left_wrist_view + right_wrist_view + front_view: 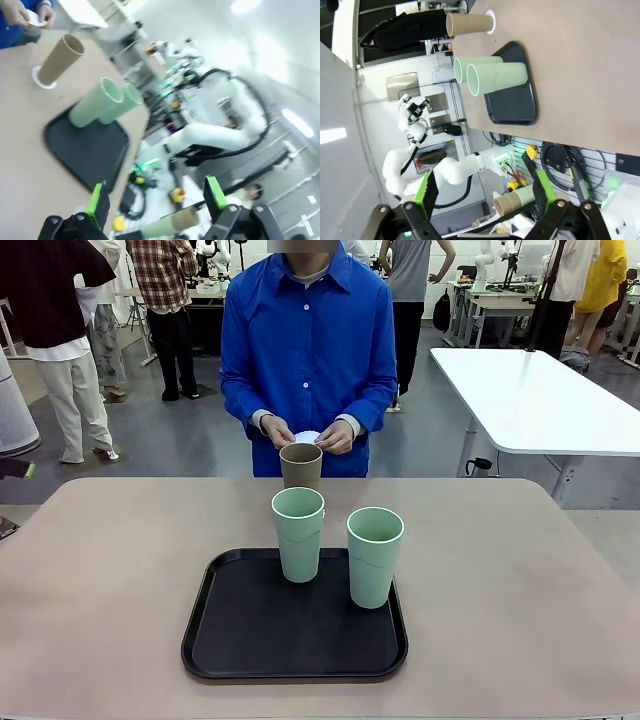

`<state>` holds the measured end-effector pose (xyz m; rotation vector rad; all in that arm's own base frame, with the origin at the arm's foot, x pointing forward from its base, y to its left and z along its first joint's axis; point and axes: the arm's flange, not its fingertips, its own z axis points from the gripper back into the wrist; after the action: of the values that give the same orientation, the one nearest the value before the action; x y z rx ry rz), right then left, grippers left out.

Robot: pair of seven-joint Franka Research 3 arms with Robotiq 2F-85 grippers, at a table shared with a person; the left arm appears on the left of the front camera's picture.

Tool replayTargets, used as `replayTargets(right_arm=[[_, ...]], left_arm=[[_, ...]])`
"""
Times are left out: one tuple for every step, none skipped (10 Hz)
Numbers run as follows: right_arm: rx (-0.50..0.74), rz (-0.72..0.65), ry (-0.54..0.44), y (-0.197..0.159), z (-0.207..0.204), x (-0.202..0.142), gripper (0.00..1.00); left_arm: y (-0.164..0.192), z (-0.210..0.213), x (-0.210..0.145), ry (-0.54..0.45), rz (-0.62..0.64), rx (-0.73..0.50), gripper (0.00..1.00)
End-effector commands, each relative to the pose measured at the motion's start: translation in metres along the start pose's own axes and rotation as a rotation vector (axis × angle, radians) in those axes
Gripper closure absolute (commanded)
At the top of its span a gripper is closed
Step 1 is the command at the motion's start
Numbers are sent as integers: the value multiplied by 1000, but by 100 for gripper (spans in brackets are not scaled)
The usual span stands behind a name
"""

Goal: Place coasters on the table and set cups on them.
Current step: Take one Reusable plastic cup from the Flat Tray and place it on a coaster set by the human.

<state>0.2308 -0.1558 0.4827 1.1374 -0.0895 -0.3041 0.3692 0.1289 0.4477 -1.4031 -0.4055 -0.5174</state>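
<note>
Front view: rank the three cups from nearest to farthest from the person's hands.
1. tan cup: directly in front of the person's hands, on the table beyond the tray.
2. left mint cup: toward the tray's far edge, near the middle.
3. right mint cup: on the tray's right side, closest to the camera.

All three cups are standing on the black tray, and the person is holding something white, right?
Not quite: only the two mint green cups stand on the black tray. The tan-brown cup stands on a white coaster on the table beyond it; the left wrist view shows this. The person does hold something white.
</note>
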Motion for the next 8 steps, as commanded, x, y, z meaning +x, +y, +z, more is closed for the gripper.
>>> replayTargets(right_arm=[[22, 9, 2, 2, 0, 0, 0], [22, 9, 2, 2, 0, 0, 0], [22, 9, 2, 2, 0, 0, 0], [22, 9, 2, 2, 0, 0, 0], [22, 9, 2, 2, 0, 0, 0], [22, 9, 2, 2, 0, 0, 0], [22, 9, 2, 2, 0, 0, 0], [22, 9, 2, 2, 0, 0, 0]], left_arm=[[39, 35, 8, -8, 115, -79, 0], [51, 45, 2, -16, 160, -89, 0], [56, 52, -4, -23, 184, -85, 0], [58, 57, -10, -19, 209, -66, 0], [54, 61, -16, -21, 231, -33, 0], [52, 66, -23, -29, 252, -1, 0], [50, 70, -25, -28, 282, 32, 0], [47, 72, -28, -33, 301, 50, 0]])
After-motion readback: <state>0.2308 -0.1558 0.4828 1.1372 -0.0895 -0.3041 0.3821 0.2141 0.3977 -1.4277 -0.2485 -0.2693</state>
